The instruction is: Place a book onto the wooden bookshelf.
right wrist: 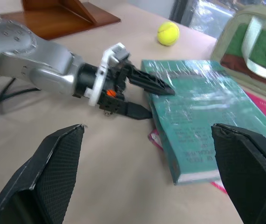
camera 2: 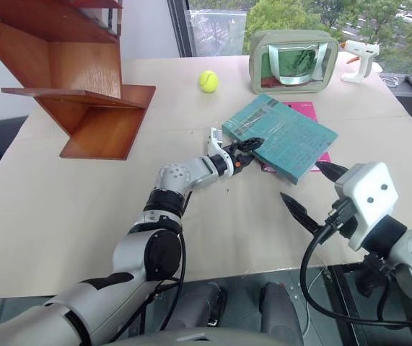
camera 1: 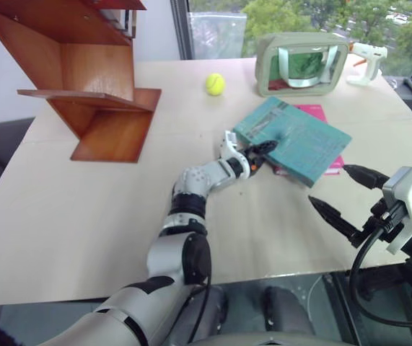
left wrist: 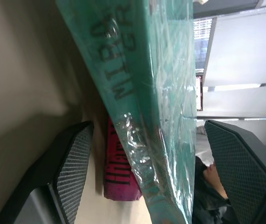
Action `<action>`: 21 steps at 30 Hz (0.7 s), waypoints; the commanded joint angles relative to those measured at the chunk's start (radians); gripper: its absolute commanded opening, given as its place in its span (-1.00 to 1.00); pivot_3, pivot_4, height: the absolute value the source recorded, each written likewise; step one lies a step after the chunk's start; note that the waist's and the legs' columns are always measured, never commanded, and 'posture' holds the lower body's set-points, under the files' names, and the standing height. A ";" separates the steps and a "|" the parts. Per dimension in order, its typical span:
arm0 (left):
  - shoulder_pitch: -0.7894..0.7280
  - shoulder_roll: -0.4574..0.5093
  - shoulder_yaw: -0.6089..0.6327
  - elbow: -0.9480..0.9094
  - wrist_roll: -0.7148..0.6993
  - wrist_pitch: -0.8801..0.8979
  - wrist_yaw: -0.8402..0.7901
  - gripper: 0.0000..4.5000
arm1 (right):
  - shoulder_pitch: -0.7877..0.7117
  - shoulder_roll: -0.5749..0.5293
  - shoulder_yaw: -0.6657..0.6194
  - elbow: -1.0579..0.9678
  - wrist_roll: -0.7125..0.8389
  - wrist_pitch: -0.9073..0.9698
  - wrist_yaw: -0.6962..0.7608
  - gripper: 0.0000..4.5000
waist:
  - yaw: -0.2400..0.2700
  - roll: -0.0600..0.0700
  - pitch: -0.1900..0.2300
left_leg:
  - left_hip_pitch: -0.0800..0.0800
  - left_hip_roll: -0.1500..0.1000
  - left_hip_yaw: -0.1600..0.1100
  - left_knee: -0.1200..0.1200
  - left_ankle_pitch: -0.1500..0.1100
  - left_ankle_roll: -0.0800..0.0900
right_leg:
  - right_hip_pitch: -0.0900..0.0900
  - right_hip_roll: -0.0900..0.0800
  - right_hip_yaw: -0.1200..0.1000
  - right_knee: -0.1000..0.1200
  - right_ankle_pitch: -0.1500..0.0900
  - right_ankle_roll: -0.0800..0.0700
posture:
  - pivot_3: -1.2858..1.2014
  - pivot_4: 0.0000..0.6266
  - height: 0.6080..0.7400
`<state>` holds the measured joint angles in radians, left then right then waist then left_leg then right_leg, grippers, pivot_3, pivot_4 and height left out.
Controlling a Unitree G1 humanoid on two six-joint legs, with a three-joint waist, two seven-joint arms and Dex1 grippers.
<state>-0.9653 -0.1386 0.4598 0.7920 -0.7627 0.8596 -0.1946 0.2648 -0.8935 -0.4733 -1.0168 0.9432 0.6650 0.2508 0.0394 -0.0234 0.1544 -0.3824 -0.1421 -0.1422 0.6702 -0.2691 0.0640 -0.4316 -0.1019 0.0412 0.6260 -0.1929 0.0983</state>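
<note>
A: Where was the teal book (camera 1: pixel 292 138)?

B: It lay flat on the pale surface (camera 1: pixel 68 209), right of centre, resting on top of a smaller pink book (camera 1: pixel 312 112) whose edges poked out at the far side and the near right corner. Its cover looked wrapped in clear film.

A: And the left end effector (camera 1: pixel 259 156)?

B: It sat at the book's left corner with its two black fingers spread apart. In the right wrist view one finger lay over the cover and the other stood below the edge, near the surface. In the left wrist view the book's spine ran between the two fingers with a gap on either side, so it was released, not clamped on the book.

A: The right end effector (camera 1: pixel 339 194)?

B: It hung near the right edge of the surface, nearer than the book, fingers wide apart and holding nothing.

A: Where was the wooden bookshelf (camera 1: pixel 90 72)?

B: At the far left of the surface, well apart from the book. A yellow tennis ball (camera 1: pixel 215 84) lay between them, farther back. A beige case with a green window (camera 1: pixel 301 63) stood at the far right, with a white glue gun (camera 1: pixel 368 60) just beside it.
</note>
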 commanded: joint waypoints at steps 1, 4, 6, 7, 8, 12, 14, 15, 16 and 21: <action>-0.029 -0.115 -0.001 -0.008 -0.022 -0.061 0.044 0.78 | -0.022 -0.029 -0.009 -0.030 0.054 -0.050 0.003 1.00 | 0.001 0.000 0.000 | 0.000 0.000 0.000 0.000 0.000 0.000 | 0.000 0.000 0.000 0.000 0.000 0.000 | 0.03 -0.52 1.00; -0.042 -0.120 -0.009 0.017 -0.033 -0.087 0.038 0.78 | -0.025 -0.047 -0.006 -0.030 0.076 -0.064 -0.005 1.00 | 0.002 0.000 0.000 | 0.000 0.000 0.000 0.000 0.000 0.000 | 0.000 0.000 0.000 0.000 0.000 0.000 | 0.03 -0.52 1.00; -0.060 -0.124 -0.010 0.040 -0.041 -0.099 0.033 0.78 | -0.033 -0.057 -0.007 -0.030 0.075 -0.059 -0.004 1.00 | 0.002 0.000 0.000 | 0.000 0.000 0.000 0.000 0.000 0.000 | 0.000 0.000 0.000 0.000 0.000 0.000 | 0.03 -0.52 1.00; -0.068 -0.124 -0.013 0.049 -0.045 -0.097 0.029 0.78 | -0.038 -0.062 -0.006 -0.030 0.074 -0.057 -0.001 1.00 | 0.003 0.000 0.000 | 0.000 0.000 0.000 0.000 0.000 0.000 | 0.000 0.000 0.000 0.000 0.000 0.000 | 0.03 -0.52 1.00; -0.073 -0.124 -0.014 0.055 -0.047 -0.095 0.026 0.78 | -0.041 -0.066 -0.005 -0.030 0.075 -0.056 0.000 1.00 | 0.003 0.000 0.000 | 0.000 0.000 0.000 0.000 0.000 0.000 | 0.001 0.000 0.000 0.000 0.000 0.000 | 0.03 -0.52 1.00; -0.093 -0.118 -0.011 0.067 -0.057 -0.095 0.024 0.78 | -0.068 -0.063 0.006 -0.027 0.068 -0.051 0.008 1.00 | 0.004 0.000 0.000 | 0.000 -0.001 0.000 0.000 0.000 0.000 | 0.000 -0.001 0.000 0.000 0.000 0.000 | 0.03 -0.52 1.00; -0.093 -0.117 -0.012 0.066 -0.059 -0.092 0.024 0.78 | -0.080 -0.061 0.012 -0.024 0.065 -0.047 0.010 1.00 | 0.004 0.000 0.000 | 0.000 -0.001 0.000 0.000 0.000 0.000 | 0.000 -0.001 0.000 0.000 0.000 0.000 | 0.03 -0.52 1.00; -0.093 -0.118 -0.013 0.067 -0.059 -0.093 0.024 0.78 | -0.085 -0.060 0.015 -0.022 0.066 -0.045 0.009 1.00 | 0.004 0.000 0.000 | 0.000 -0.001 0.000 0.000 0.000 0.000 | 0.000 -0.001 0.000 0.000 0.000 0.000 | 0.03 -0.52 1.00; -0.095 -0.119 -0.014 0.073 -0.057 -0.099 0.022 0.78 | -0.089 -0.059 0.018 -0.021 0.065 -0.044 0.009 1.00 | 0.004 0.000 0.000 | 0.000 -0.001 0.000 0.000 0.000 0.000 | 0.000 -0.001 0.000 0.000 0.000 0.000 | 0.03 -0.52 1.00; -0.117 -0.131 -0.005 0.106 -0.061 -0.122 0.020 0.78 | -0.103 -0.058 0.024 -0.017 0.066 -0.038 0.003 1.00 | 0.004 0.000 0.000 | 0.000 -0.001 0.000 0.000 0.000 0.000 | 0.000 -0.001 0.000 0.000 0.000 0.000 | 0.03 -0.52 1.00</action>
<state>-1.0202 -0.1433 0.4590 0.8954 -0.7995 0.7466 -0.1662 0.1727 -0.9526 -0.4402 -1.0205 1.0081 0.6302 0.2555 0.0434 -0.0236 0.1545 -0.3828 -0.1430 -0.1424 0.6706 -0.2691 0.0642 -0.4313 -0.1026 0.0408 0.6258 -0.1929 0.0983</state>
